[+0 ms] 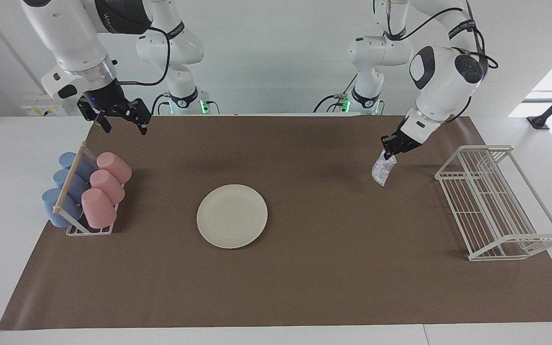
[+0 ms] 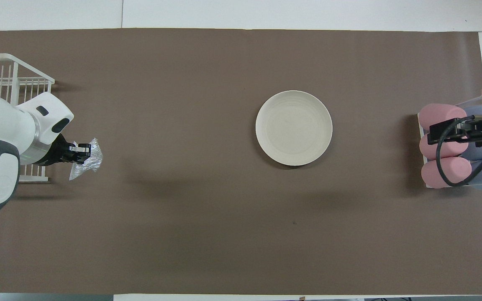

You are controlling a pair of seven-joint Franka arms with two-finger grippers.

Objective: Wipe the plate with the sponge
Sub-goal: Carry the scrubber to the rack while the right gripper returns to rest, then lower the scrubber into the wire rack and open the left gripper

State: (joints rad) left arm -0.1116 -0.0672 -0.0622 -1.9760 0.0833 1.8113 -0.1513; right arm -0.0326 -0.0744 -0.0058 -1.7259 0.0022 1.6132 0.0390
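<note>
Sponge point(image 1: 384, 170) hung pinched in our left hand point(image 1: 393, 146) over the mat beside the wire rack point(image 1: 496, 201), well apart from the plate point(image 1: 232, 216) mid-desk, while our right hand point(image 1: 120, 120) waited released above the cups point(image 1: 98, 191), apparently keeping out of the way.

Matt brown paper-like mat point(image 1: 304, 287), smooth and faintly creased. Cream plate point(image 1: 232, 216), smooth with a dull sheen. Crinkled, glittering silvery sponge point(image 1: 383, 171), foil-like. White wire dish rack point(image 1: 494, 201), coated metal. Matt pink and blue cups point(image 1: 98, 191), plastic-looking, under a pale wooden bar point(image 1: 69, 179).
</note>
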